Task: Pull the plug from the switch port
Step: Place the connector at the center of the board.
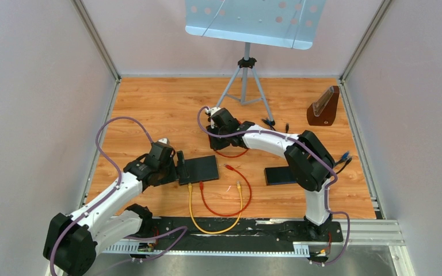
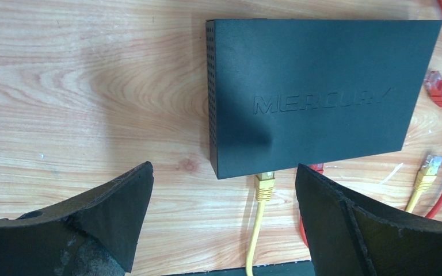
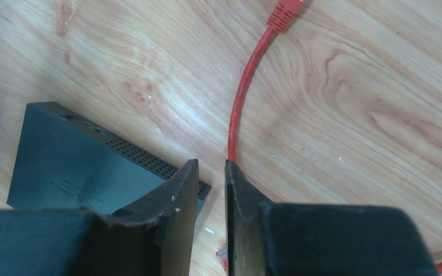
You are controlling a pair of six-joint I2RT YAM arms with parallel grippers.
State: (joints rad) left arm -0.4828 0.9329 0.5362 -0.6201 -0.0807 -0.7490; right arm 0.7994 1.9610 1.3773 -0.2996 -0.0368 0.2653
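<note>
While L arm (image 1: 109, 198) stretches fwd from the near-left base w/ wrist just left of the switch (image 2: 322, 92), L gripper (image 2: 224, 178) has jaws spread wide, framing the switch's near-left corner and the yellow plug (image 2: 265, 185), which sits seated in a near-edge port. R arm (image 1: 270, 141) bends at the elbow, forearm reaching left. R gripper (image 3: 212, 167) points down at the table (image 1: 299, 115) behind the switch, jaws a narrow slit apart, red cable (image 3: 242, 98) passing under one fingertip, not visibly pinched.

Table (image 2: 92, 86): was smooth wood-grain, slight sheen.
Switch (image 2: 322, 69): was matt black plastic.
Yellow cable (image 2: 257, 230): below Switch, was smooth plastic sheath.
Left gripper fingers (image 2: 109, 213): were rough, scuffed black.
</note>
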